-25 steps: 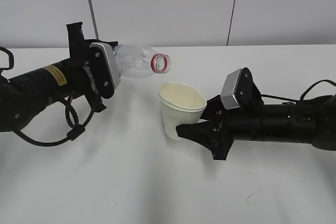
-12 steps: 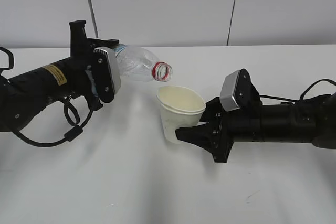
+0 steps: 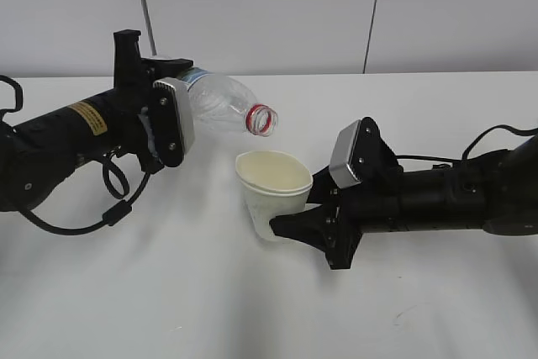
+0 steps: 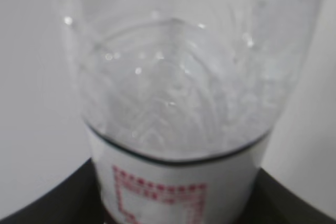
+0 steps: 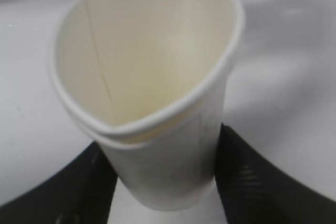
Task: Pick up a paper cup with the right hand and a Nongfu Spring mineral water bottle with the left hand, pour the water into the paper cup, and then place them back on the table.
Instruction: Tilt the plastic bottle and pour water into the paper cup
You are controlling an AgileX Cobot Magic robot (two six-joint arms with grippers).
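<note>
While the left hand (image 3: 172,119) clamps the tilted Nongfu Spring mineral water bottle (image 3: 220,103), its mouth hangs just left of twelve o'clock above the paper cup (image 3: 271,191), squeezed oval by the right hand (image 3: 294,226); water could miss.

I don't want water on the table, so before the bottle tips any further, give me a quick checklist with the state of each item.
1. Left hand grips the Nongfu Spring mineral water bottle: ok, clamped at the label end.
2. Bottle cap off: ok, the red-ringed mouth is open.
3. Right hand holds the paper cup: ok, though its rim looks squeezed oval in the right wrist view.
4. Cup upright enough: ok, slightly tilted, opening facing up.
5. Bottle mouth over the cup opening: cannot tell; it appears above the rim, depth unclear.
6. Water in the cup: cannot tell; the inside looks dry.
</note>
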